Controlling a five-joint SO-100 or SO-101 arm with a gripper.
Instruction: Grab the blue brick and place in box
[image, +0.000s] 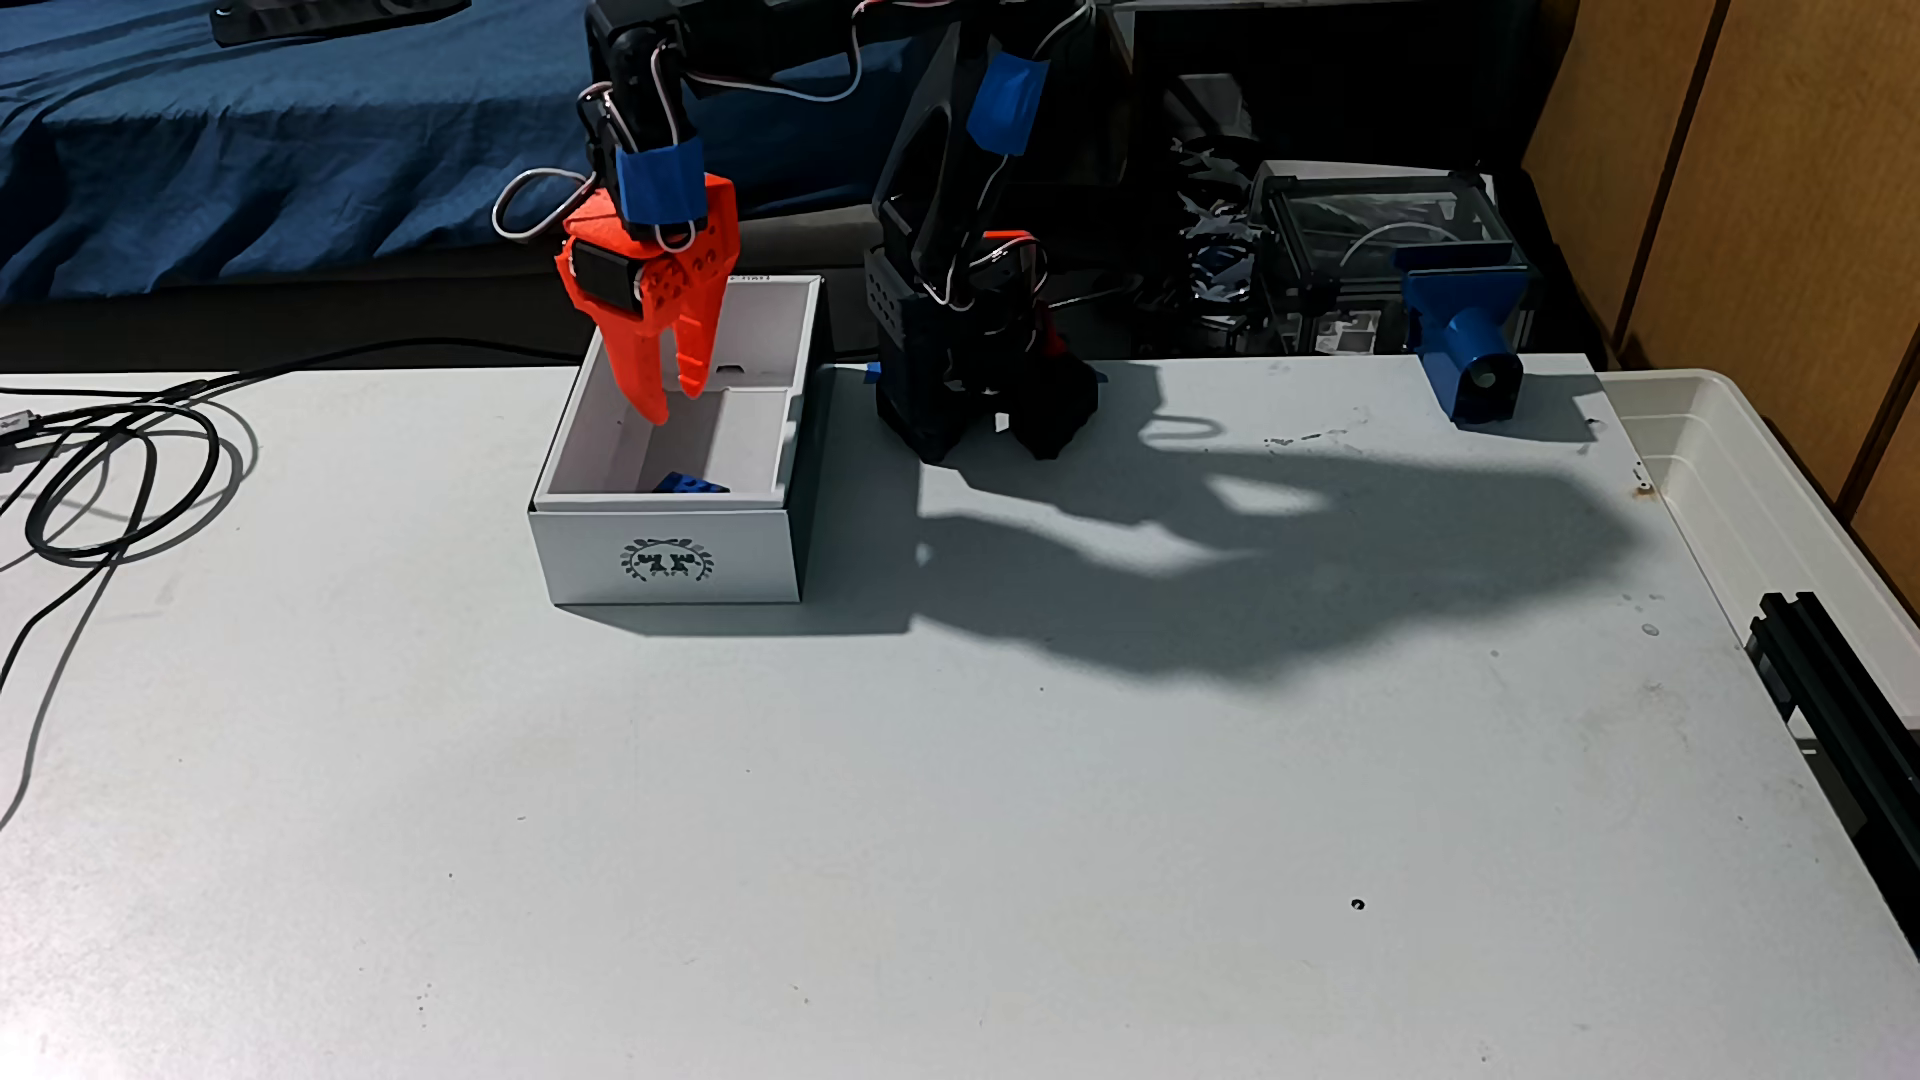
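While the orange claw (673, 405) hangs over the white cardboard box (665, 556), its two fingers stand slightly parted and hold nothing: released, as I read it. And the blue brick (690, 483) lies down on the box floor, close behind the near wall, only its studded top visible past the rim.

So the job looks done, and the risk now is the exit. Those fingertips dip below the rim line near the box's far left wall; swing sideways before lifting and a finger could catch that thin card wall, shoving or tipping a light box on this smooth pale surface (935, 831). The box's right wall stands to the right of the claw too, another edge to snag.

The claw is matte printed plastic, ridged along one finger, tapering to blunt tips. The brick is hard, glossy and small, so it may slide if the box gets jolted. The box walls are tall, crisp-edged, with a dark wreath emblem (665, 561) on the near short side. Black cables (114, 467) loop at the left, well apart.
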